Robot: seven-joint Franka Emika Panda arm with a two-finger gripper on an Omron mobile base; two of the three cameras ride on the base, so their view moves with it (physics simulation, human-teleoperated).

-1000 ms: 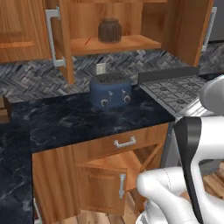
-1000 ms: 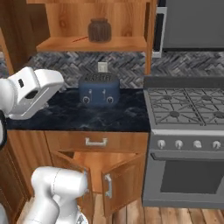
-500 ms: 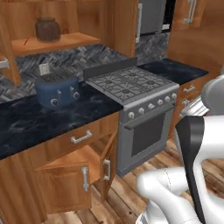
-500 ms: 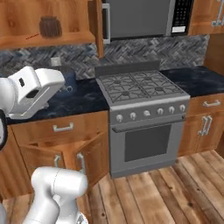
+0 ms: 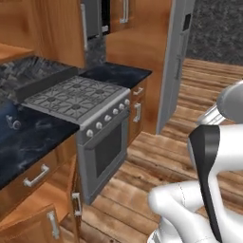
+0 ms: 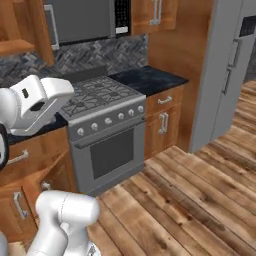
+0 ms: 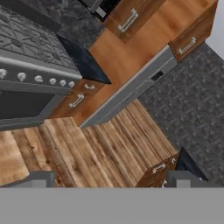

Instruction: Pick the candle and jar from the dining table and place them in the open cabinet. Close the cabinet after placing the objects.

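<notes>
Since the earlier frames our whole view has swung to the right: the open cabinet with the dark jar on its shelf and the blue toaster have slid almost out of the base views, which is the camera turning with the base and no move of the things themselves, so we cannot tell from here where the candle or the jar sits. Now we face a steel stove (image 6: 107, 127) with a grated cooktop, a row of round knobs and a dark oven window. Beside it runs a black marble countertop (image 5: 116, 73) with white veins on warm brown cabinets with silver bar handles. A tall grey fridge (image 6: 227, 65) stands past it, and a microwave (image 6: 82, 20) hangs above the stove against a grey herringbone backsplash. The plank wood floor (image 6: 190, 190) fills the foreground. The tool (image 7: 109, 179) stands spread wide with nothing between its 2 dark tips, pointing over the floor.
</notes>
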